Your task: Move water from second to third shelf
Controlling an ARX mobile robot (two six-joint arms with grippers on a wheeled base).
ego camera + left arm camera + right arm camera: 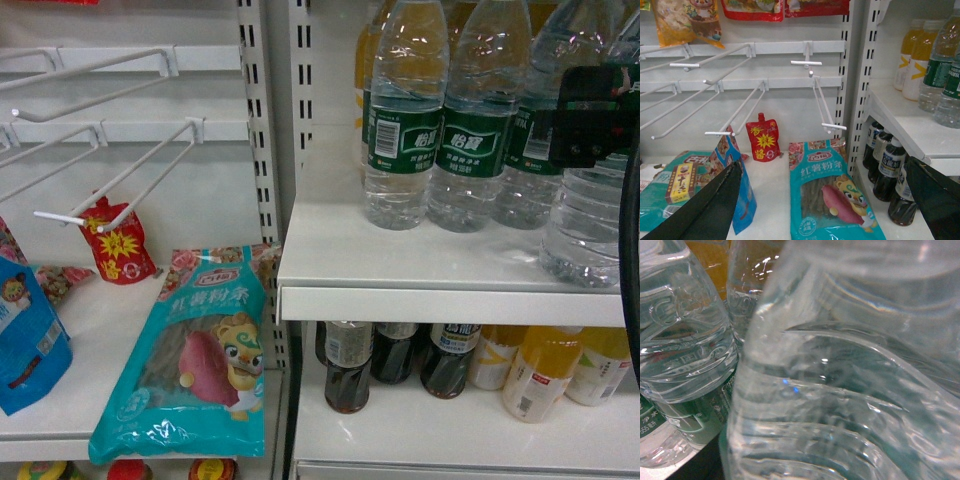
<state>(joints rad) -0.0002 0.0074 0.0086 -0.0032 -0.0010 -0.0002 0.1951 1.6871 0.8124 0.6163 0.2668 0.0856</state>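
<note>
Several water bottles (405, 120) with dark green labels stand in a row on the upper white shelf (330, 250) at the right. One more water bottle (590, 230) stands nearer the shelf's front edge. My right gripper (590, 115) is a black block at that bottle's label height, right against it. In the right wrist view this bottle (840, 390) fills nearly the whole picture and hides the fingers; a neighbouring bottle (685, 340) shows at the left. My left gripper (822, 162) hangs open and holds nothing, in front of the left bay above a teal packet (832, 195).
Below the water, a lower shelf (400, 420) carries dark bottles (348, 370) and orange drinks (540, 375). A slotted upright post (265, 150) divides the bays. In the left bay are white peg hooks (150, 170), a red pouch (118, 245), the teal packet (195, 360) and a blue bag (30, 350).
</note>
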